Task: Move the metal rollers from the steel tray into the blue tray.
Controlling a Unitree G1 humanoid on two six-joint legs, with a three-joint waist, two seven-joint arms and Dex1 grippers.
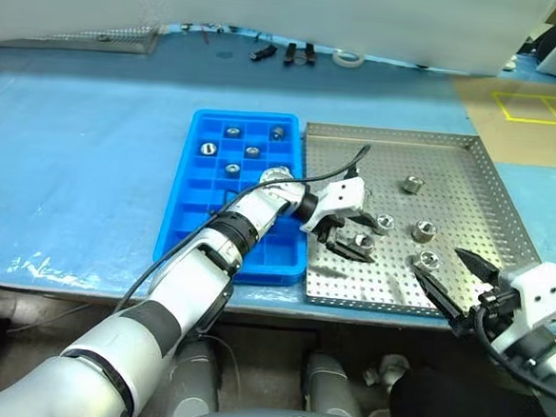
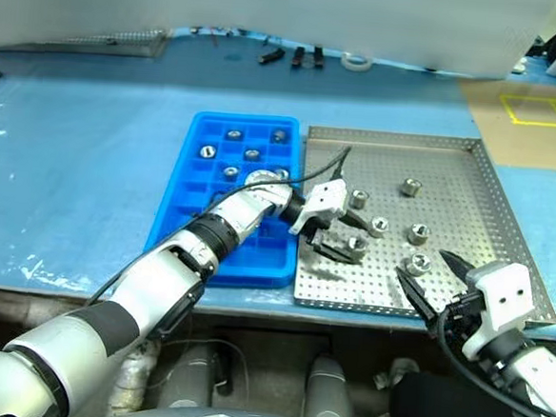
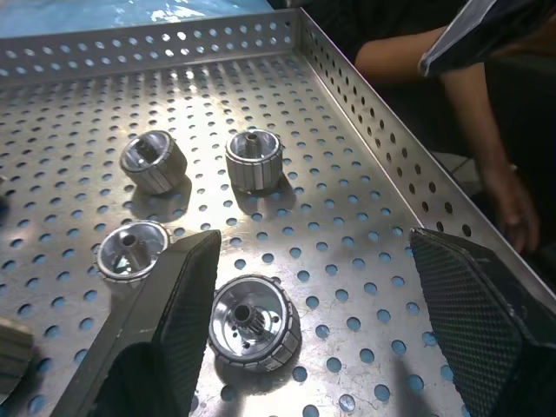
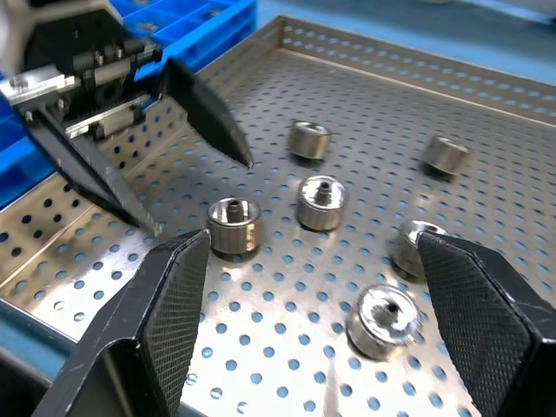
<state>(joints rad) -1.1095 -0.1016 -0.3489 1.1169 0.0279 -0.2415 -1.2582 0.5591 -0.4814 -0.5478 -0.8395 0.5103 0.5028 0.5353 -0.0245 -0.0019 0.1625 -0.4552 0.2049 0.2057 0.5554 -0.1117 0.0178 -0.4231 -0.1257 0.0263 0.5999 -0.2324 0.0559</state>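
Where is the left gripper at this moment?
In the head views, the left gripper is open over the steel tray, near its edge beside the blue tray, with a metal roller between its fingers.

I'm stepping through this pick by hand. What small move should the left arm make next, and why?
Probably lower the left gripper over the small shiny metal roller below it and close. Its jaws stand open above the perforated steel tray, and that roller lies between them, ungripped.

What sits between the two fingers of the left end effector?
One roller lies on the steel tray in the gap between the open left end effector's fingers, nearer one of them and not gripped. The left wrist view shows it best.
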